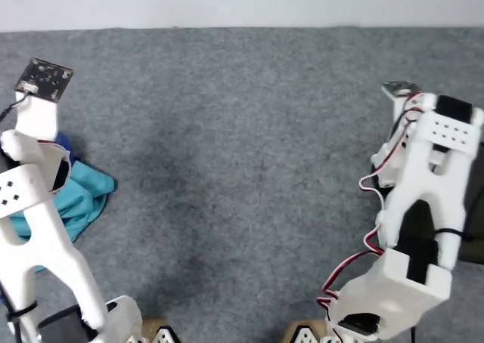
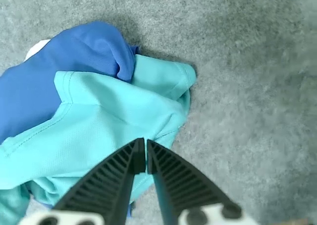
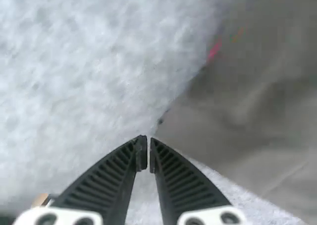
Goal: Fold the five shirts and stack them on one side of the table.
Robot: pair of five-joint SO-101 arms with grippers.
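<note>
Work surface: a grey felt-like mat (image 1: 227,169) covers the table. Its far edge meets a plain white wall (image 1: 242,3).

Task items: a teal shirt (image 2: 99,131) lies crumpled at the mat's left edge, partly under the left arm (image 1: 38,222). A blue shirt (image 2: 59,71) lies bunched against it and is overlapped by the teal cloth. A small white patch (image 2: 37,49) shows at the blue shirt's outer edge; what it is cannot be told. Neither shirt is folded.

Left gripper (image 2: 145,155): the fingers are closed together, with only a thin slit between the tips. The tips are positioned over the teal shirt, near its edge on the mat. No cloth is visibly pinched between them.

Right arm (image 1: 423,199): it stands at the mat's right edge, well apart from the teal and blue shirts.

Right gripper (image 3: 147,155): the fingers are closed together with nothing between them. They are positioned over the boundary where the mat meets a dull brown-grey area (image 3: 247,111). That area is a shirt.
</note>
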